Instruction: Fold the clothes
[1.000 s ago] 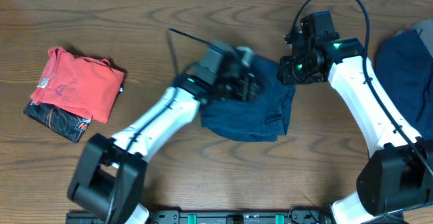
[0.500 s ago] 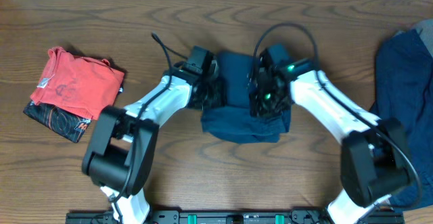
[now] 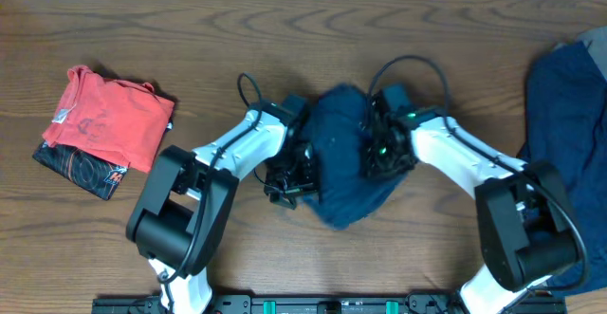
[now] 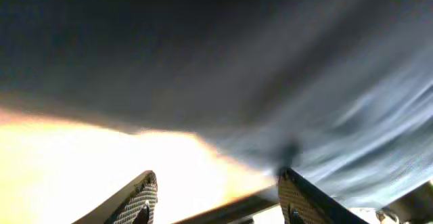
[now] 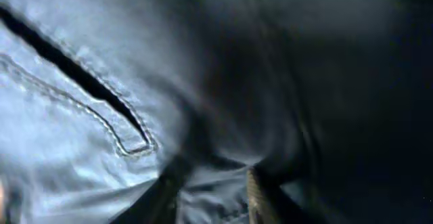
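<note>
Dark navy blue cloth garments [image 3: 341, 176]: two, one bunched at centre, the other [image 3: 569, 96] at the right edge.
Red-orange folded T-shirt [image 3: 109, 120]: one, left.
Black garment with orange print [image 3: 81, 170]: one, beneath the T-shirt.
White robot arms [image 3: 232, 148]: two.
Brown wooden table [image 3: 285, 29]: one.

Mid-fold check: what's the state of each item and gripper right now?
shorts: bunched between the grippers, not folded.
left gripper: open, cloth ahead.
right gripper: partly open at the shorts.
other navy garment: loose at right edge.
red-orange T-shirt: folded, atop black garment.
</note>
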You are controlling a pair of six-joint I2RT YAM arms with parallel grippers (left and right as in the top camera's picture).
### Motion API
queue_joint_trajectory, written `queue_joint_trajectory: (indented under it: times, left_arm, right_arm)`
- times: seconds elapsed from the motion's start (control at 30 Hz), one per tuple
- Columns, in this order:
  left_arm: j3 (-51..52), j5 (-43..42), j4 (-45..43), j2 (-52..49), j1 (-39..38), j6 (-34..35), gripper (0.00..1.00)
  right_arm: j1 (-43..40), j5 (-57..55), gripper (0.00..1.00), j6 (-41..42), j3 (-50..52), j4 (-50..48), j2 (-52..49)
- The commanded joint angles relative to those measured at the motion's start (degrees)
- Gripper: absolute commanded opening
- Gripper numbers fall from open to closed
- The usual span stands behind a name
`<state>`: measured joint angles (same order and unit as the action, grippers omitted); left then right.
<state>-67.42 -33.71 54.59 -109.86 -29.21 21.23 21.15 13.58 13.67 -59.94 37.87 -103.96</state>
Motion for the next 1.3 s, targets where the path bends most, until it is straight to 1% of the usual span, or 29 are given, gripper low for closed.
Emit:
queue_joint_trajectory:
  times: [0.0,0.07,0.1,0.17,0.23,0.33,0.4,0.43,0.57,0.63,0.67,0.77,0.83,0.9,1.0,1.03,1.1,1.17,1.2,1.27]
  left_arm:
    - [0.5,0.3,0.2,6.5,-0.5,0.7,0.61]
    - [0.5,6.4,-1.0,10.2,-0.3,0.6,0.65]
    - [0.5,10.1,-1.9,11.9,-0.1,0.6,0.70]
    - [0.5,18.4,-5.1,14.7,0.3,-0.6,0.85]
    - [0.5,23.0,-10.2,16.1,1.0,-4.5,0.89]
    - [0.5,23.9,-18.4,16.0,2.0,-12.7,0.93]
    - [0.5,23.9,-23.8,15.2,3.0,-16.3,0.94]
    - [0.5,23.9,-26.3,14.7,3.6,-17.2,0.94]
    - [0.5,23.8,-35.6,11.1,6.5,-17.3,0.94]
    - [0.5,22.6,-37.9,9.0,7.4,-17.1,0.94]
    - [0.5,21.2,-38.8,7.7,7.8,-16.9,0.93]
    - [0.5,16.9,-40.6,3.8,8.4,-16.9,0.88]
    - [0.5,16.3,-40.6,2.0,8.4,-16.3,0.84]
    - [0.5,15.6,-39.8,0.4,8.3,-16.1,0.76]
    - [0.5,11.1,-38.2,-1.6,8.2,-16.1,0.60]
    - [0.5,9.8,-37.5,-2.1,8.2,-16.1,0.54]
    - [0.5,6.9,-35.1,-2.6,8.2,-16.1,0.30]
    - [0.5,4.4,-31.3,-2.6,8.2,-16.0,0.14]
    - [0.5,3.1,-28.6,-2.5,8.2,-16.0,0.12]
    - [0.5,1.3,-22.7,-2.5,8.2,-16.0,0.12]
  right_arm:
    - [-5.5,-15.9,0.48,-4.0,1.5,-7.4,-3.1]
    - [-6.7,-13.8,0.49,-6.2,0.4,-10.7,-3.1]
    - [-7.0,-13.2,0.49,-6.5,-0.2,-11.4,-3.1]
    - [-7.0,-12.9,0.50,-6.5,-2.0,-11.5,-3.1]
    - [-6.8,-12.6,0.54,-6.5,-3.8,-10.5,-2.9]
    - [-6.5,-11.6,0.60,-6.5,-7.0,-6.5,-2.1]
    - [-6.2,-11.6,0.59,-6.5,-9.4,-2.5,-1.1]
    - [-6.0,-11.6,0.59,-6.5,-10.3,-0.5,-0.5]
    - [-5.4,-11.1,0.59,-4.4,-12.3,6.1,2.3]
    - [-5.3,-8.4,0.59,-4.3,-12.3,8.4,3.6]
    - [-5.3,-6.8,0.57,-4.3,-12.3,9.4,4.0]
    - [-5.3,-2.6,0.53,-4.3,-12.1,11.8,3.9]
    - [-5.2,-2.3,0.50,-4.2,-11.2,11.6,3.8]
    - [-4.9,-2.2,0.46,-4.1,-9.6,10.5,3.7]
    - [-4.6,-1.6,0.44,-4.0,-6.9,8.5,3.5]
    - [-4.5,-1.4,0.44,-4.1,-5.9,7.8,3.5]
    - [-4.4,-1.3,0.43,-4.0,-3.9,6.6,3.5]
    - [-4.2,-1.3,0.43,-4.1,-1.3,4.9,3.5]
    - [-4.2,-1.6,0.43,-4.1,-0.2,4.1,3.5]
    - [-4.4,-4.1,0.44,-4.1,2.3,2.5,3.5]
